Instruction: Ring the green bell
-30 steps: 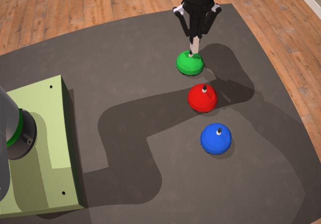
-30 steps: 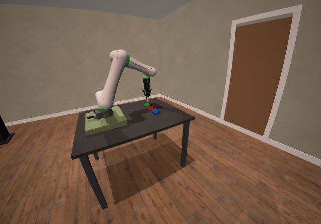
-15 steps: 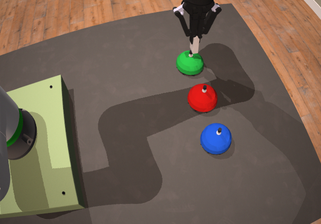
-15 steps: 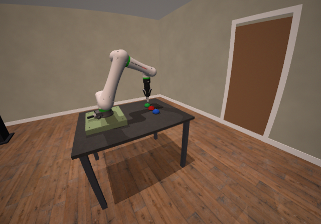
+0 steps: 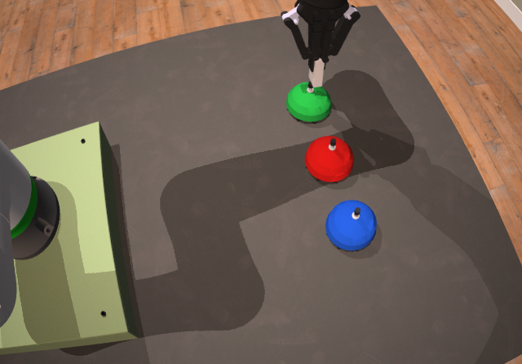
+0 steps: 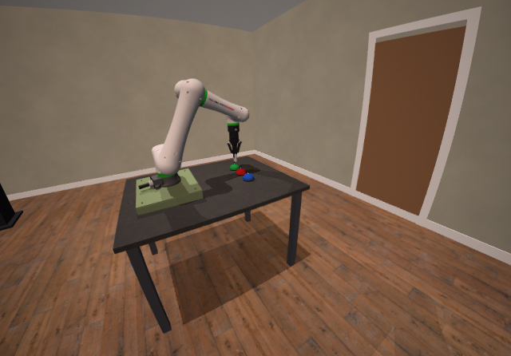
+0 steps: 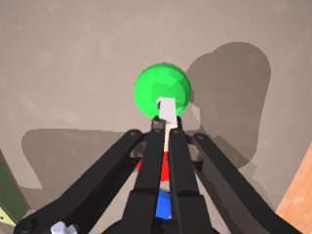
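The green bell [image 5: 308, 103] stands at the far end of a row of three bells on the dark table. My gripper [image 5: 316, 79] is shut with nothing between its fingers and points straight down over the bell's top. Its fingertips sit right at the bell's small button [image 5: 310, 87], which shows just beside them. In the wrist view the green bell [image 7: 163, 90] lies directly under my closed fingertips [image 7: 167, 112]. In the exterior view the green bell [image 6: 234, 166] sits below my gripper [image 6: 234, 156].
A red bell [image 5: 329, 158] stands just in front of the green one, and a blue bell [image 5: 351, 225] in front of that. The robot's green base block [image 5: 63, 233] is at the left. The table's far edge runs close behind the green bell.
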